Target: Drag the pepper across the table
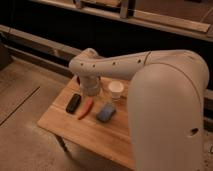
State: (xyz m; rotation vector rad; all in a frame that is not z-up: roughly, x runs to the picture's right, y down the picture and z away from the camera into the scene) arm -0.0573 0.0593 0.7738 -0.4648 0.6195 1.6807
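Expect the pepper light, firm, waxy-slick, apt to roll; find it on the worktop between black device and blue block. Pinch mid-body. Note the end effector just behind it, opening impossible to tell

Slim red-orange pepper flat on wooden table — end effector at its far tip
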